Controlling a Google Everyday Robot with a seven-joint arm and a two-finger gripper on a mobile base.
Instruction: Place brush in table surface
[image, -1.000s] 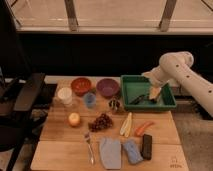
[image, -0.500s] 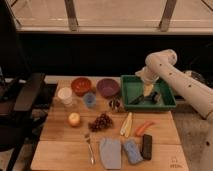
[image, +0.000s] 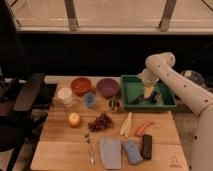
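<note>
My gripper (image: 149, 91) hangs above the floor of the green bin (image: 129, 82) at the back right of the table, at the end of the white arm (image: 165, 67). A slim dark shape (image: 136, 99) lies on the bin floor just left of the gripper; it looks like the brush handle, and the bristle head is hidden by the gripper. I cannot tell whether the gripper touches it. The wooden table surface (image: 60, 150) of wide light-brown planks stretches in front of the bin.
On the table stand a white cup (image: 65, 95), red bowl (image: 80, 85), purple bowl (image: 107, 86), blue cup (image: 89, 99), metal cup (image: 114, 104), apple (image: 74, 119), grapes (image: 101, 121), carrot (image: 143, 128), fork (image: 89, 147), cloth (image: 110, 151), sponge (image: 132, 151) and black block (image: 146, 146). A black chair (image: 20, 100) stands at the left.
The arm has swung left. The gripper has come down toward the green bin, nearer its middle.
</note>
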